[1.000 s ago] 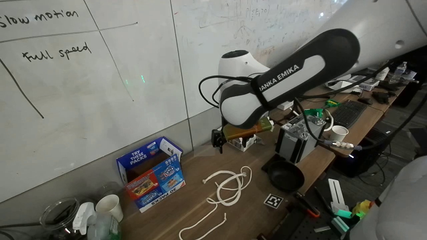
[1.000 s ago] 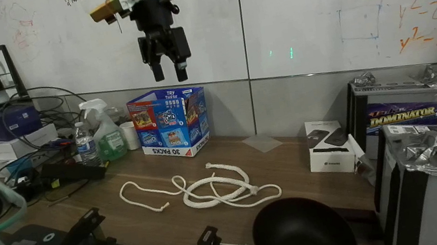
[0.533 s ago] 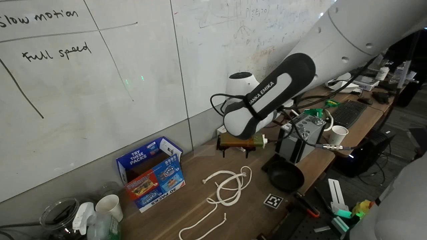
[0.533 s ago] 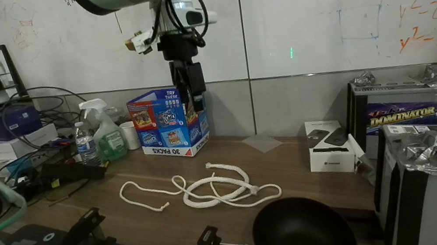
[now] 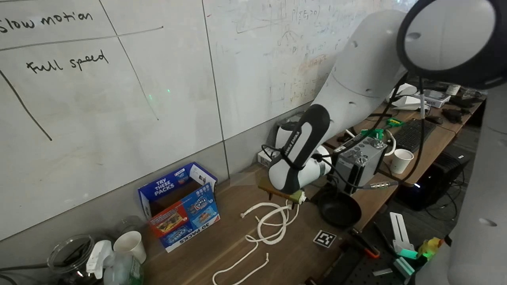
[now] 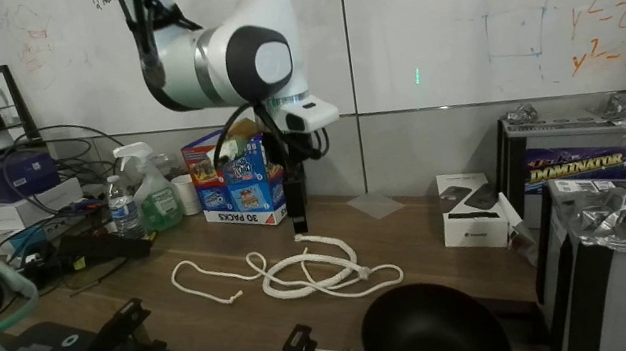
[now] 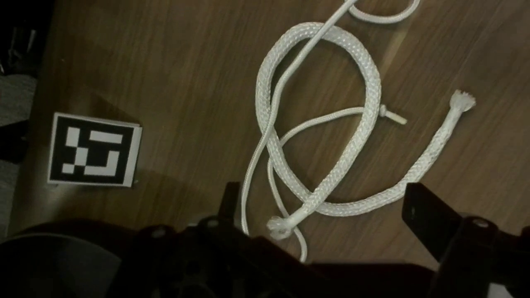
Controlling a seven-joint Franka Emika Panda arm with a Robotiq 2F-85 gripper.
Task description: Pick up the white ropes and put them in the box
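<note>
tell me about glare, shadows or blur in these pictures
Wrist view: dim, but the white ropes look sharp, braid showing on the thick one, while the end effector is nearly black; both exterior views: small green glints on the whiteboard; in an exterior view, shadow darkens the inside of the box, its print readable.

The ropes [image 7: 366, 120] are white, the box [image 5: 186, 217] blue and red, the marker [image 7: 92, 149] near the brown tabletop's [image 7: 186, 82] edge black-and-white.

Robotics lab. Whiteboard [image 6: 436, 2] carrying handwritten equations, plus "slow motion" and "full speed" penned in a grid. Franka arm [image 5: 352, 85] over wooden desk [image 5: 225, 237]; printed code tag [image 7: 93, 151] lying on it. Keyboard [image 5: 410, 136] and mouse [image 5: 434, 119] on next desk [image 5: 437, 138].
</note>
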